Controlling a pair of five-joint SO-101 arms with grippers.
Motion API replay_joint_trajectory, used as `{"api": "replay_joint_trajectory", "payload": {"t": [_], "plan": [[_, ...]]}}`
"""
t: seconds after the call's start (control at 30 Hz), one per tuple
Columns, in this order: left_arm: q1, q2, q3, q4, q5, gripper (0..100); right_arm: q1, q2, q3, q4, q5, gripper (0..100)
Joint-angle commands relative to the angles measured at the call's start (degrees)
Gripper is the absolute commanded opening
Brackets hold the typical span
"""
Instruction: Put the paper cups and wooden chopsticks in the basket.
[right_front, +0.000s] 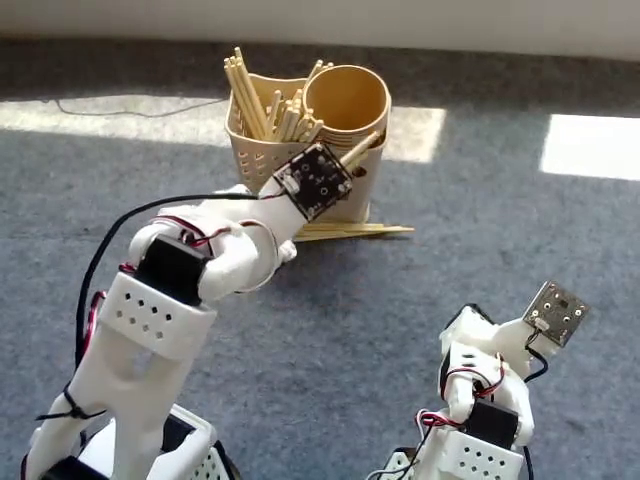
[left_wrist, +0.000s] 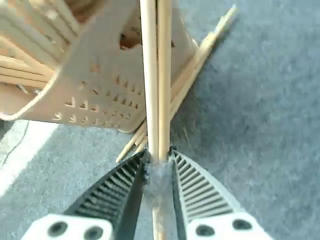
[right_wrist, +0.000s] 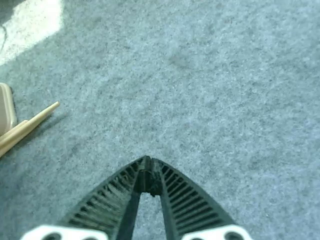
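Trainee: Chopsticks in the left gripper (left_wrist: 159, 157): why are they gripped so low on the shaft?

Operator: The jaws are pinching the held pair (left_wrist: 156, 75) near one end, so the long free part points toward the basket (right_front: 258, 165). In the high view the far tips sit at the rim, just beside the paper cup (right_front: 347, 100). My guess is that a low grip leaves enough length to tip over the wall before release.

Trainee: Is the basket crowded?

Operator: Fairly. The cup stands upright in one side, and a bundle of chopsticks (right_front: 255, 100) leans in the other, fanning above the rim. The pair has to drop into the gap between them, which looks narrow.

Trainee: And the ones on the floor?

Operator: Those loose chopsticks (right_front: 350, 231) lie flat on the carpet (right_front: 400, 330), touching the basket's base. Flat sticks against a wall will be awkward to pinch, I judge, so part of the task remains.

Trainee: What about the other arm?

Operator: The right gripper (right_wrist: 148, 175) hangs over bare carpet, well apart from the basket, with its jaws pressed together on nothing. It probably sits there to leave the left arm room.
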Motion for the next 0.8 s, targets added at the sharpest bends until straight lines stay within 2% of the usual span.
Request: {"api": "replay_joint_trajectory", "payload": {"t": [0.0, 0.23, 0.47, 0.77], "plan": [[1.19, -1.80, -6.29, -4.75, 5.27, 1, 0.48, -0.57, 5.93, -1.89, 0.00, 0.6], [0.31, -1.89, -10.95, -19.08, 13.54, 1, 0.48, -0.57, 5.93, -1.89, 0.00, 0.6], [-7.08, -1.54, -10.33, -36.48, 22.86, 1, 0.48, -0.57, 5.93, -1.89, 0.00, 0.6], [-9.10, 4.35, -10.42, -50.99, 24.00, 1, 0.48, -0.57, 5.93, -1.89, 0.00, 0.6]]}}
